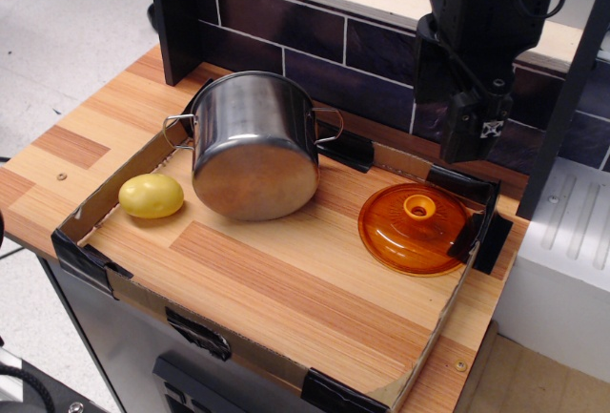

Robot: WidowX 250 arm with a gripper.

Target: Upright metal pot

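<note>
The metal pot (pixel 253 146) is shiny steel and lies tipped on its side at the back left of the wooden board. Its flat base faces the front and its rim faces the tiled back wall. A thin wire loop handle sticks out on each side near the rim. My black gripper (pixel 474 141) hangs high at the back right, above the orange lid and well apart from the pot. It holds nothing. I see its fingers side-on as one dark block, so I cannot tell how the jaws stand.
A yellow potato (pixel 151 196) lies just left of the pot. An orange translucent round lid (pixel 412 229) lies at the right. A low cardboard rim with black tape (pixel 91 256) edges the board. A dark tiled wall (pixel 286 31) stands behind and a white block (pixel 562 260) at the right.
</note>
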